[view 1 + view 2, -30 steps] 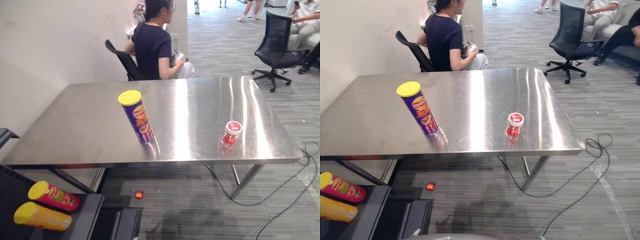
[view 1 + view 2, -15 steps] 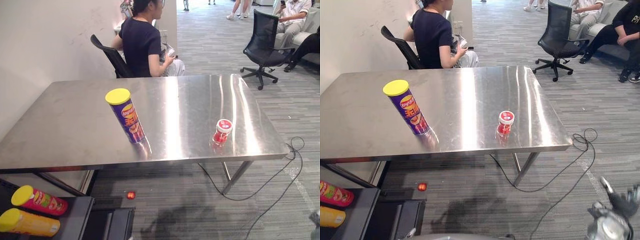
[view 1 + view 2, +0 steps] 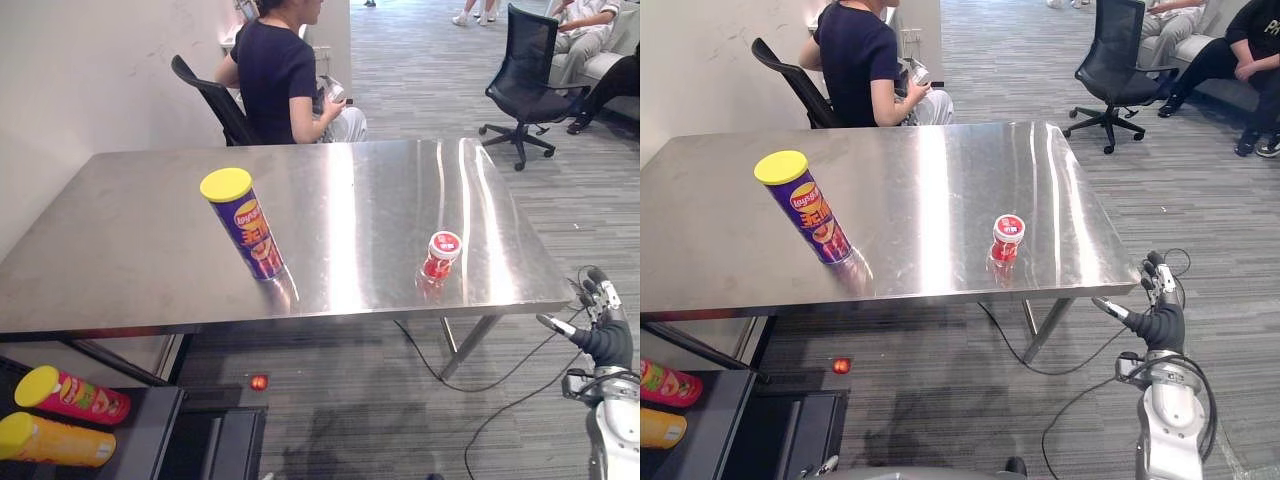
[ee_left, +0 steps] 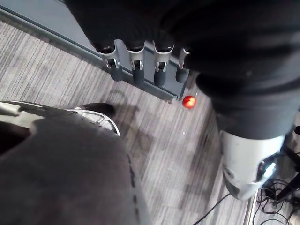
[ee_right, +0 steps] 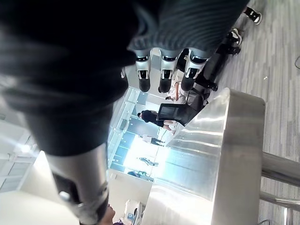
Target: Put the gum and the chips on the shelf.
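A purple chips can [image 3: 245, 225] with a yellow lid stands tilted on the steel table [image 3: 150, 270], left of middle. The gum, a small red jar [image 3: 440, 256] with a white lid, stands near the table's front right. My right hand [image 3: 1160, 315] hangs open in the air off the table's front right corner, about level with the tabletop and apart from the gum; its fingers [image 5: 161, 70] hold nothing. My left hand [image 4: 140, 70] hangs open over the floor with nothing in it. A dark shelf [image 3: 155, 430] sits low at the left.
On the shelf lie a red can [image 3: 72, 395] and an orange can [image 3: 55, 440]. A small red thing [image 3: 259, 382] lies on the floor under the table. A person [image 3: 285, 75] sits in a black chair behind the table. An office chair [image 3: 525, 75] stands far right.
The camera has shifted, so the whole scene sits differently. My right hand has risen into view at the lower right, higher than half a second ago. Can and gum stay put.
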